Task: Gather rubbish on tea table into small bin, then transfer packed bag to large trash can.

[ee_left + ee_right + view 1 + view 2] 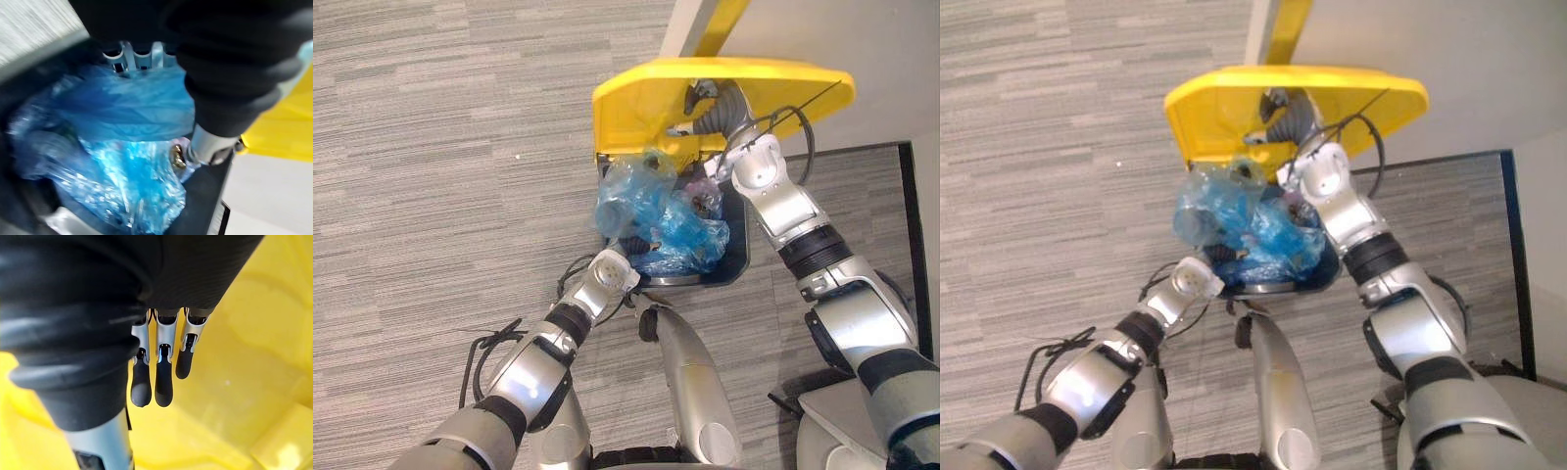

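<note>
A large dark trash can (736, 262) stands on the carpet with its yellow lid (631, 98) swung up. A packed blue plastic bag (658, 217) bulges out of its mouth, with bits of rubbish showing through the film. My right hand (703, 102) is up against the inside of the lid, and its straight fingers (164, 378) lie flat on the yellow plastic. My left arm reaches into the can from the near side. In the left wrist view my left hand (211, 143) lies against the bag (132, 112), its fingertips hidden behind the blue film.
The can stands against a pale wall (871, 44) at the far right, with a yellow strip (720, 22) running up behind the lid. Grey striped carpet (431, 166) stretches to the left. A dark line (909, 225) borders the floor at the right.
</note>
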Robot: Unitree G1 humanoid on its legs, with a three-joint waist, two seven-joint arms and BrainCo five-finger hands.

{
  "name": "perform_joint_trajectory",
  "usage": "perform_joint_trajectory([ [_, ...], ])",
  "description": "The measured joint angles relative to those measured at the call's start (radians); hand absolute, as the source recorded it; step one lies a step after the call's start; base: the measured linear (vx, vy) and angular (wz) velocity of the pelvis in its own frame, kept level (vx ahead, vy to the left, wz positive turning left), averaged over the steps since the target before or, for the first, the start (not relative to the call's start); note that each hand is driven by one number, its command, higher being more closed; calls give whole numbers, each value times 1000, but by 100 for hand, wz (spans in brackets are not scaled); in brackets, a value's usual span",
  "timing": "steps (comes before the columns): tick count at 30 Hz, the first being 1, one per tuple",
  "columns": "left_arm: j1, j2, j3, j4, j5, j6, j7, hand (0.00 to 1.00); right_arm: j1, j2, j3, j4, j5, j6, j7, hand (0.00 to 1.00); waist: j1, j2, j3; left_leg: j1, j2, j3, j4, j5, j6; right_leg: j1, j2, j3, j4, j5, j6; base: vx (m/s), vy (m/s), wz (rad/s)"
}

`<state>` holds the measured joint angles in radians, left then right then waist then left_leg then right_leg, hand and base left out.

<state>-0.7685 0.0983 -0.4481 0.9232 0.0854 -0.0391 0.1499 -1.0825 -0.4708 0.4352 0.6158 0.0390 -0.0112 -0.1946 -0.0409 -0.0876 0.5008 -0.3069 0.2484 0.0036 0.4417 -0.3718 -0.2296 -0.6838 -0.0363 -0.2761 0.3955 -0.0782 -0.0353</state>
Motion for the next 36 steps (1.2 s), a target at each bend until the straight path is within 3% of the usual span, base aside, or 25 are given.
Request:
perform_joint_trajectory([
  [8,210,95,62,-162,-52,-26,-11,0,173,-24,-130,11,-7,6,5,0,16,3,-1,62,-27,-26,-14,14,17,81,-31,-17,-10,2,-4,2,28,13],
  [16,570,156,203,-210,-119,-43,-83,0,445,-36,-233,-4,-80,11,32,0,57,39,-52,126,-57,-40,32,-2,50,175,-70,-26,11,-10,16,-16,53,11],
  [19,670,159,266,-110,-126,-42,-98,0,568,19,-273,-14,-84,7,40,0,63,57,-63,178,-74,-36,57,-16,73,231,-87,-20,22,-24,39,-38,66,3],
  [23,730,157,331,18,-96,-31,-110,0,735,128,-297,-15,-121,2,59,0,84,51,-71,227,-120,6,64,-25,94,255,-114,30,9,1,79,-110,93,-22],
  [26,756,146,355,42,-66,-17,-104,0,874,188,-300,-12,-158,-1,74,0,82,45,-86,245,-138,39,68,-18,107,285,-125,34,-52,30,91,-147,107,-34],
  [27,757,139,356,41,-61,-15,-104,0,925,208,-309,-7,-164,-1,79,0,83,45,-91,251,-126,50,50,-4,122,295,-129,15,-72,9,117,-142,78,-38],
  [28,758,134,358,42,-55,-14,-106,0,944,217,-313,-3,-172,-2,80,0,83,43,-93,255,-122,61,37,5,126,287,-138,13,-52,-8,106,-154,31,-32],
  [29,768,137,388,53,-48,-10,-102,0,977,244,-318,59,-198,-3,85,0,68,21,-110,258,-126,79,13,32,122,233,-163,41,151,-18,56,-118,-40,-8],
  [30,775,138,402,54,-47,2,-92,0,1001,268,-344,139,-198,-4,92,0,48,8,-124,264,-123,72,-3,47,110,229,-173,72,347,-43,47,-103,-53,3],
  [31,781,139,405,55,-46,7,-89,0,1021,285,-374,180,-198,-2,93,0,46,11,-133,267,-121,69,-16,50,109,240,-175,91,436,-69,49,-22,-113,17],
  [32,789,139,414,51,-46,11,-83,0,1066,320,-440,230,-195,-1,90,0,45,-15,-169,270,-121,64,-26,52,102,296,-175,130,523,-128,70,15,-149,7],
  [33,790,135,427,38,-39,18,-82,0,1100,340,-490,252,-196,4,84,0,48,-19,-180,263,-121,62,-15,41,86,354,-148,134,417,-213,144,34,-158,5],
  [34,790,128,434,35,-30,23,-80,0,1110,352,-512,272,-196,6,82,0,47,-14,-198,249,-119,63,2,41,80,402,-132,120,308,-292,129,53,-141,-21],
  [35,790,96,450,33,-27,28,-72,0,1110,347,-533,307,-196,16,77,0,52,30,-219,231,-108,74,-20,54,98,418,-80,110,198,-259,75,45,-104,-41],
  [36,796,61,488,19,-26,28,-70,0,1122,353,-586,313,-194,19,68,0,66,46,-239,257,-83,85,-88,90,107,422,-93,84,289,-263,46,63,-68,-39],
])
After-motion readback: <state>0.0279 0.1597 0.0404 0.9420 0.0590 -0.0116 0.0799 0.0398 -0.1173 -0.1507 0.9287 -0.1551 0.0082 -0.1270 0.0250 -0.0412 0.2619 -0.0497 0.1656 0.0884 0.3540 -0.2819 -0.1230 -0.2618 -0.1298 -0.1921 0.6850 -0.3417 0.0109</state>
